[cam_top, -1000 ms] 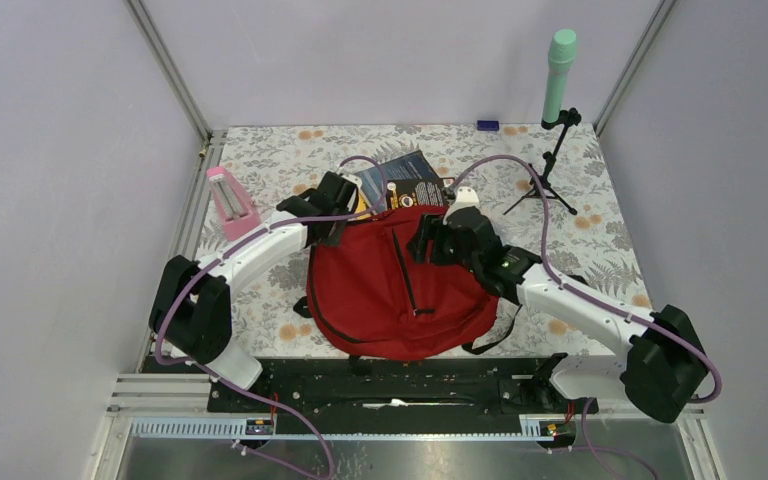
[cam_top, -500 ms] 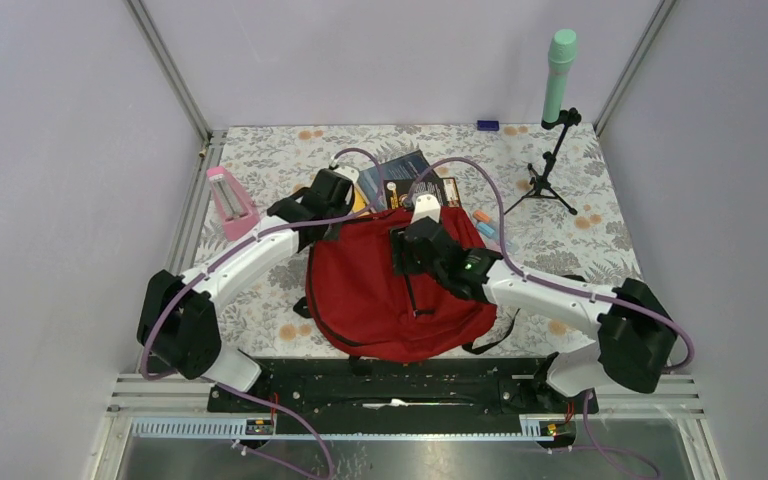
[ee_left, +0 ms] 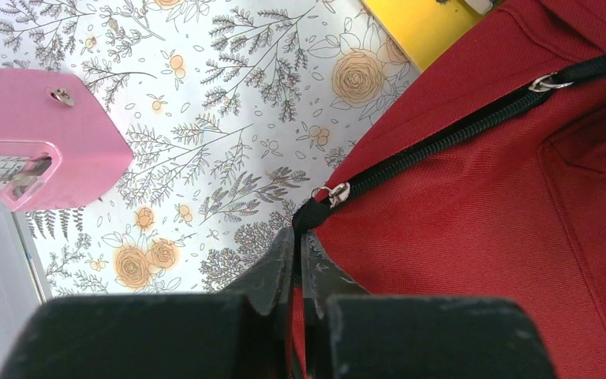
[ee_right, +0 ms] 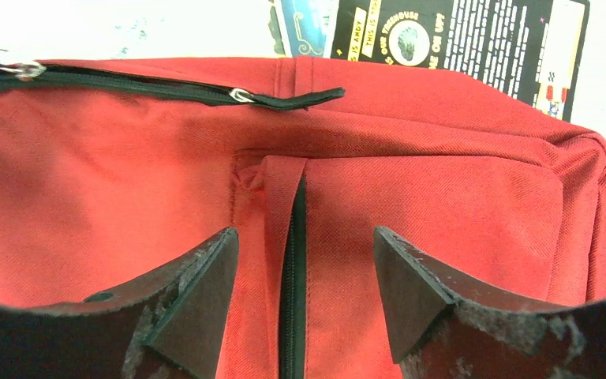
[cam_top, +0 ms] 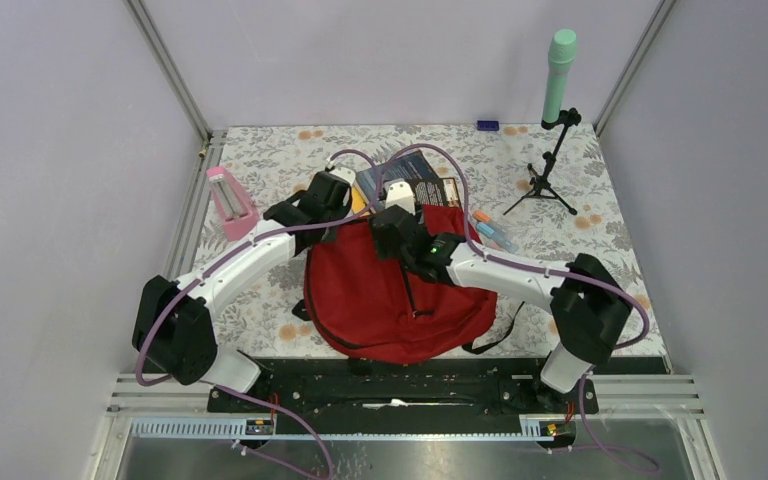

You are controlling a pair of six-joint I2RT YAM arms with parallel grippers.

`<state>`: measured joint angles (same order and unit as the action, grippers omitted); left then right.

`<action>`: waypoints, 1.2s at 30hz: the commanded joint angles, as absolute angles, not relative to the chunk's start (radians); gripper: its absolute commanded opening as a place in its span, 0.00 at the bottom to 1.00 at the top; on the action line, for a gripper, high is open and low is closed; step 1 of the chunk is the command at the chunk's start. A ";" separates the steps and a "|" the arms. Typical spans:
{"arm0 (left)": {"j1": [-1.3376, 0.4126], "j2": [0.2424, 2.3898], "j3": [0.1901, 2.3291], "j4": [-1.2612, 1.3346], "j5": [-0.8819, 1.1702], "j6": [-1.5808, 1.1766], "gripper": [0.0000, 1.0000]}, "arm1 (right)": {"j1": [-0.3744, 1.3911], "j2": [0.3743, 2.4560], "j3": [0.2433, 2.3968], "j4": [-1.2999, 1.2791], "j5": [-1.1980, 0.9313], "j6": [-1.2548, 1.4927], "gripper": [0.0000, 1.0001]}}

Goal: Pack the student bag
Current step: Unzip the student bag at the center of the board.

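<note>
Your right gripper (ee_right: 305, 235) has swung left across the student bag (cam_top: 390, 300), which lies flat mid-table, and now hovers with its fingers apart over the front pocket zipper (ee_right: 293, 300). Your left gripper (ee_left: 298, 264) is pinched together on the pull tab of the main zipper's left slider. That reads as bracing to unzip. The main zipper is only narrowly open, hiding the inside; the books (cam_top: 415, 180) lie outside, behind the bag.
</note>
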<state>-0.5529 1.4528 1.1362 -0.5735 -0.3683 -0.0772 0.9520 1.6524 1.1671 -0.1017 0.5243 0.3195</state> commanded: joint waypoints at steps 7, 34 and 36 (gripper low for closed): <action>-0.552 1.392 1.130 -0.513 -0.428 -0.095 0.00 | 0.958 1.752 1.232 -0.010 0.678 0.294 0.49; -0.528 1.160 1.009 -0.595 -0.478 -0.299 0.00 | 0.914 1.745 1.218 -0.017 0.689 0.424 0.00; -0.528 1.136 0.994 -0.600 -0.462 -0.318 0.00 | 0.908 1.744 1.217 -0.022 0.682 0.433 0.00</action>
<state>-0.5407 1.2053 1.0149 -0.5968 -0.4305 -0.2680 0.9432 1.7725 1.1976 -0.0387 0.6510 0.4015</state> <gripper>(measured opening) 0.010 0.031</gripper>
